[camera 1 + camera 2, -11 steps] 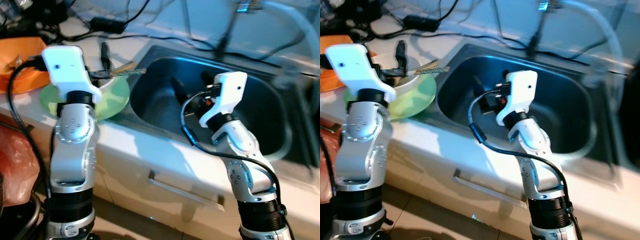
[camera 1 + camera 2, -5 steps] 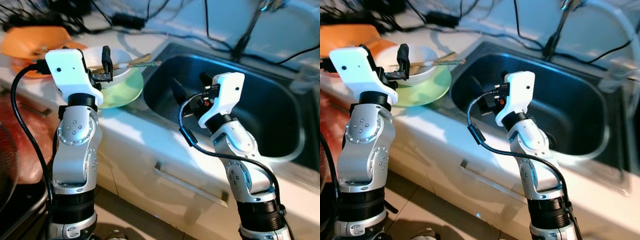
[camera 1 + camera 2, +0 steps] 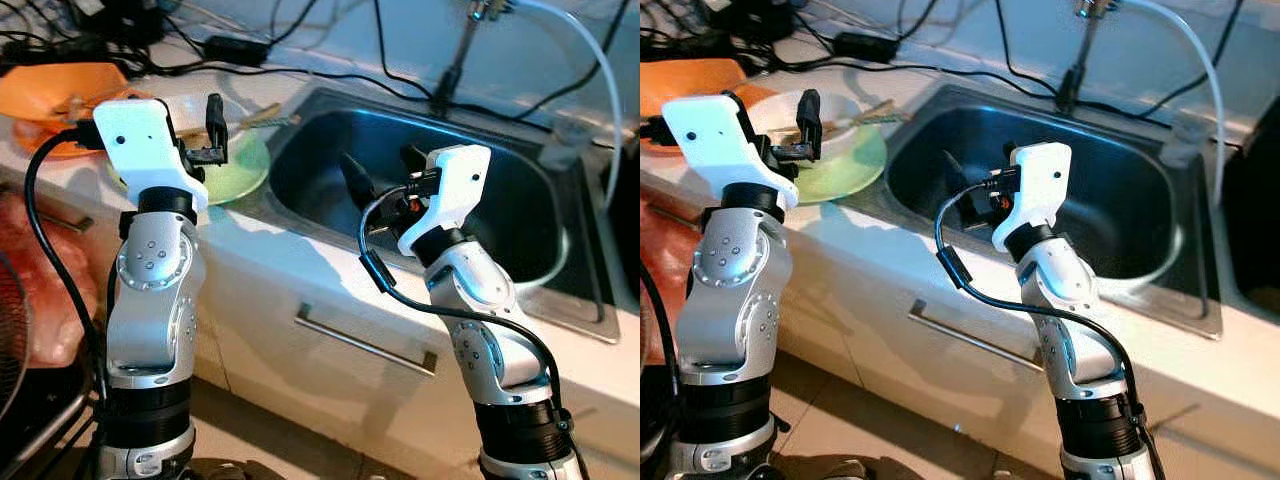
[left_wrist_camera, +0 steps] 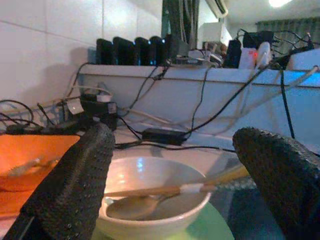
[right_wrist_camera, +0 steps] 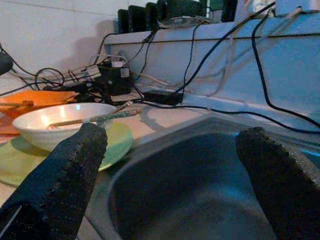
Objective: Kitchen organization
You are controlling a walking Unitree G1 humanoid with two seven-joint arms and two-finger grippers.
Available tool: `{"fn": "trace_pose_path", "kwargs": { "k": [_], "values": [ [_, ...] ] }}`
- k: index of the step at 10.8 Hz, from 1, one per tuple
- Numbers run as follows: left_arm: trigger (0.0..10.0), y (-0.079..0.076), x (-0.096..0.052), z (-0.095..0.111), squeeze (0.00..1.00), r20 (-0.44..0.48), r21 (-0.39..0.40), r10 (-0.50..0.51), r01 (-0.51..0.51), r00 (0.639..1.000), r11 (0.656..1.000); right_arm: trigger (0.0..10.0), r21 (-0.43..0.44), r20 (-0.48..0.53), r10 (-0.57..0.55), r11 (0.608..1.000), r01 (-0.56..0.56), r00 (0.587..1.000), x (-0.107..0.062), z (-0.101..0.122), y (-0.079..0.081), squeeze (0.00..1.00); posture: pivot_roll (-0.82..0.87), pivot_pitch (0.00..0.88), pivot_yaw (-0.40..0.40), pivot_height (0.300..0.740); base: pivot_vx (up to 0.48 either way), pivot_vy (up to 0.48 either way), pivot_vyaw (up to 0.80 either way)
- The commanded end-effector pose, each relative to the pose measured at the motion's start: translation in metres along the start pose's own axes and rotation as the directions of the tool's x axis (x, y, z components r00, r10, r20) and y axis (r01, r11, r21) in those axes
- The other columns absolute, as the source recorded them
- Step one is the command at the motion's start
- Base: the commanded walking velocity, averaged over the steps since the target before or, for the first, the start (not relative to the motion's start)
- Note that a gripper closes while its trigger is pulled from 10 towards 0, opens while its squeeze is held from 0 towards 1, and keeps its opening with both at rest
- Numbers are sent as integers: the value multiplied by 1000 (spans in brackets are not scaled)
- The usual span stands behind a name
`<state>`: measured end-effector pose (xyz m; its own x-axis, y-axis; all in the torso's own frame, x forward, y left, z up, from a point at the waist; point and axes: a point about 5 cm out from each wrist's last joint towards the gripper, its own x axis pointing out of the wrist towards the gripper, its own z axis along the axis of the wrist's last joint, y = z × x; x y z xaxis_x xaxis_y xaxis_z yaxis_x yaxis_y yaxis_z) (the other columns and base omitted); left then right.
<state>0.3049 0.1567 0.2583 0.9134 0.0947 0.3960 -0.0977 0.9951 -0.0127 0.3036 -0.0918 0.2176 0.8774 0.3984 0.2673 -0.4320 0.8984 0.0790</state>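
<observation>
Left tool (image 3: 205, 135): fingers spread wide, holding nothing, hovering upper left of the head view, just short of the white bowl (image 4: 152, 197). In the left wrist view the bowl sits centred between the two pads.

Right tool (image 3: 380, 172): also wide, holding nothing, raised above the near edge of the sink (image 3: 500, 190), centre frame. Wrist view looks across the basin toward the bowl.

Task items: bowl sits on a green plate (image 3: 845, 165) on the counter (image 3: 300, 265), just left of the sink. Chopsticks (image 4: 170, 189) lie across the bowl rim, tips poking out toward the sink; a spoon (image 4: 132, 206) lies inside. Orange plate (image 3: 55, 85) further left with more utensils on it, too blurry to identify.

Progress, my read: early. Nothing grasped, dishes stacked on the counter, sink basin looks bare. Everything is left: likely bowl plus utensils first, then the plates.

Around:
- Black cables (image 3: 300, 70) and a power brick (image 3: 235, 48) run along the back of the counter right behind the bowl.
- Faucet with white hose (image 3: 1200, 50) upper right.
- Cabinet handle (image 3: 365, 340) below the counter edge.

In the way: loose chopsticks will likely roll or tip off if the bowl is lifted tilted. Cables behind limit overshoot. The bowl rim is wide; a rim pinch looks more feasible than spanning it.
</observation>
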Motion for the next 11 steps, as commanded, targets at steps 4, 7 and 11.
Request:
{"fn": "trace_pose_path", "kwargs": {
  "k": [4,7,11],
  "values": [
    [10000,-3,-1,-2,0,-14,-4,-30,30,999,1000,10000,-13,6,-9,1000,9,1000,-1,1,-3,0,-11,112,-59,740,290,0,0],
    [10000,-4,-1,-2,0,-15,-4,-40,40,999,999,10000,-15,6,-10,1000,10,1000,-1,1,-3,0,-12,112,-60,740,412,0,0],
    [10000,-7,-1,-2,0,-16,-15,-57,57,998,998,10000,-17,4,-11,1000,11,1000,-1,0,-2,0,-11,112,-56,740,395,0,0]
  ]
}}
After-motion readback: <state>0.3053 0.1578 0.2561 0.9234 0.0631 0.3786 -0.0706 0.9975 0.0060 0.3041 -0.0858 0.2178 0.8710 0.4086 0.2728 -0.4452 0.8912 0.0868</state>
